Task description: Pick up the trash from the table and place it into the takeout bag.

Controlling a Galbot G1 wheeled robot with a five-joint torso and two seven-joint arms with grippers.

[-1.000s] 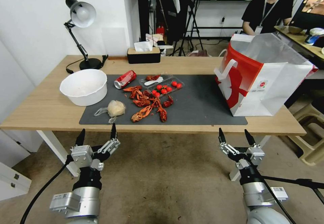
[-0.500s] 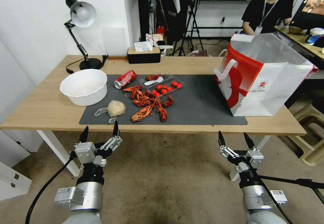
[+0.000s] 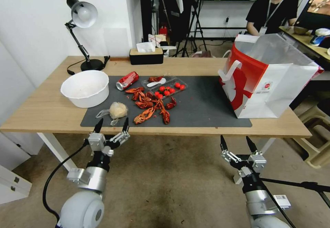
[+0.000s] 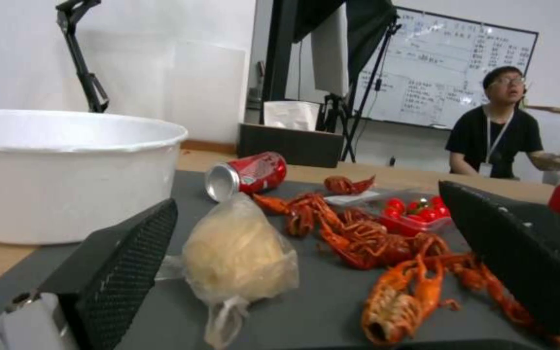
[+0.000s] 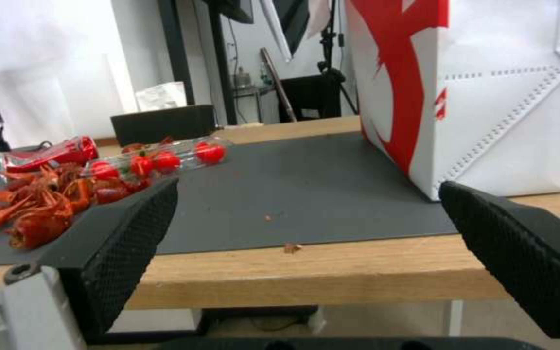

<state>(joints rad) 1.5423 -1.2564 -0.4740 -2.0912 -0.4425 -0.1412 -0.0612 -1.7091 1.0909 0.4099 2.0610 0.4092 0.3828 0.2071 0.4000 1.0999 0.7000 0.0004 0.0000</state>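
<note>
Bench (image 3: 44, 113): long, light wood, dark mat (image 3: 206, 104) across the middle.
Takeout bag (image 3: 271, 80): red and white, upright at the right end of the mat, mouth open, white strap handle facing the mat's middle.
White bowl (image 3: 85, 88): on the left, straddling the mat's left edge.
Crayfish shells (image 3: 151, 106): scattered mid-mat, beside a clear tray of cherry tomatoes (image 3: 167, 89).
Soda can (image 3: 127, 80): red, lying on its side behind the shells, near the bowl.
Small clear bag with pale lump (image 3: 117, 110): near the mat's front edge, between bowl and shells, well apart from the takeout bag.
Left end effector (image 3: 111, 126): at the bench's front edge just before the small bag, fingers spread wide, nothing held.
Right end effector (image 3: 234, 143): lower, below the bench edge in front of the takeout bag, fingers apart, empty.
</note>
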